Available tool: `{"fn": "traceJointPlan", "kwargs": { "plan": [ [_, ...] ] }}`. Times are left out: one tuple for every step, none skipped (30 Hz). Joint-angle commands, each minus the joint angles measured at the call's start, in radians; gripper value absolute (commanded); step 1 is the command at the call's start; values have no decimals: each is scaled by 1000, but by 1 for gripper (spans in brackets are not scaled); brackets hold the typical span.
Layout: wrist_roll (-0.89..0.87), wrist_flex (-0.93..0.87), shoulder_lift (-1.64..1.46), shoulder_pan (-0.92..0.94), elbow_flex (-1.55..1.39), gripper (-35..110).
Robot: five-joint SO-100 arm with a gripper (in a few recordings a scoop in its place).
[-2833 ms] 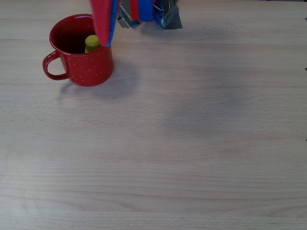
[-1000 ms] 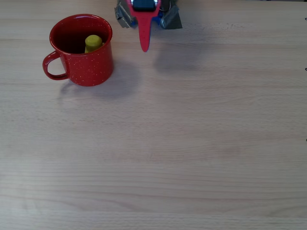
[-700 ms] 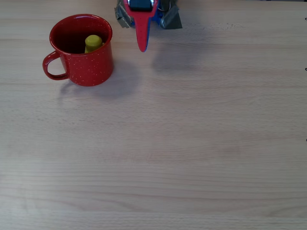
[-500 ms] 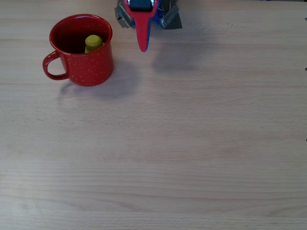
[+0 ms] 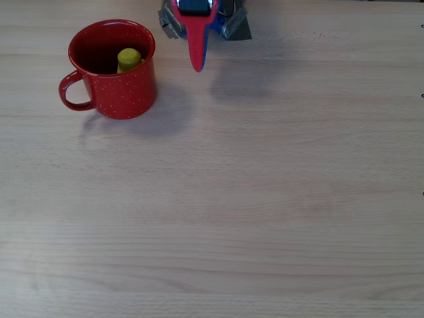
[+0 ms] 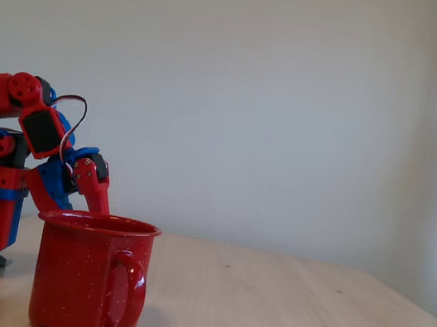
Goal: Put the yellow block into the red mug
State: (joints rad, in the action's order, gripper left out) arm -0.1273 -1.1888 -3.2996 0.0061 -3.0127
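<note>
Wood table (image 5: 265,199) | jaws pressed together, empty | yellow block (image 5: 128,59) inside red mug (image 5: 122,89)

The pale wooden worktop (image 5: 265,199) has a fine straight grain and a smooth, matt finish with only a soft sheen. The round red enamel-look mug (image 5: 122,86) is glossy, flecked with fine white speckles on the outside, and its inside is a darker, plainer red. The small bright yellow plastic block (image 5: 128,59) inside it looks smooth and slightly shiny. The arm's red and blue pointed fingers (image 5: 197,50) look like smooth matt plastic. In the fixed view the wall (image 6: 296,101) behind is off-white with a fine rough texture.
</note>
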Motion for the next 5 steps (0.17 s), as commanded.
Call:
{"fn": "traceJointPlan", "kwargs": {
  "plan": [
    [-15,11,-6,23,26,0],
    [-15,11,-6,23,26,0],
    [-15,11,-6,23,26,0],
    [-15,11,-6,23,26,0],
    [-15,11,-6,23,26,0]
  ]
}}
